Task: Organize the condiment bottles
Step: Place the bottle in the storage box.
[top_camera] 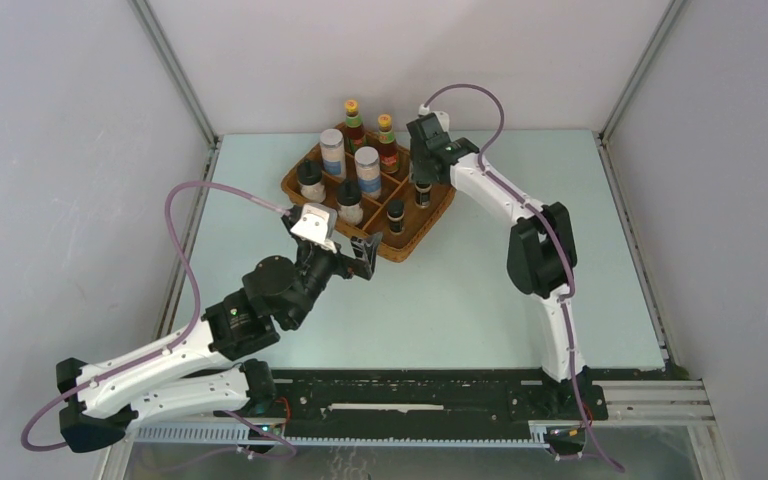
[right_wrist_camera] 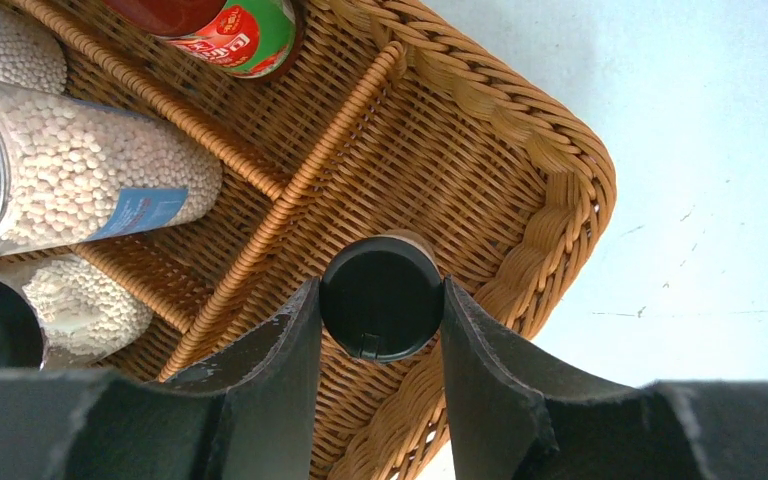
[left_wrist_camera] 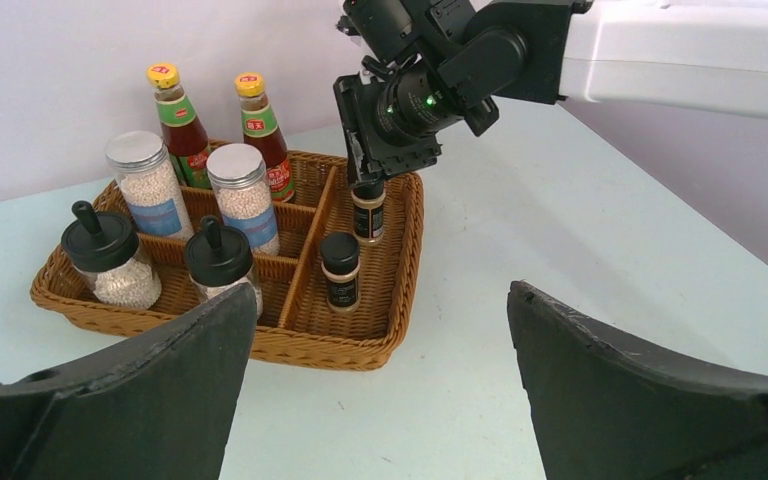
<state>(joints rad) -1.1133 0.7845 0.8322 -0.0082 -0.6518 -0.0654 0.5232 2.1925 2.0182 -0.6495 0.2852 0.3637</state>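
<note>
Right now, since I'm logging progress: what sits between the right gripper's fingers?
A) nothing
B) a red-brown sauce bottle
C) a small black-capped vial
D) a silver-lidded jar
C: the right wrist view looks straight down on the small black-capped vial, with the fingers of the right gripper close against both sides of its round cap, inside an end compartment of the wicker tray.

Brown wicker tray (top_camera: 422, 238) split by woven dividers into several compartments (braided rim, kinda chunky), sitting toward the far side of a pale blue-green table (top_camera: 480, 300), plain white walls (top_camera: 400, 50) behind, metal frame posts (top_camera: 175, 70) in the corners, black rail (top_camera: 410, 395) along the near edge
</note>
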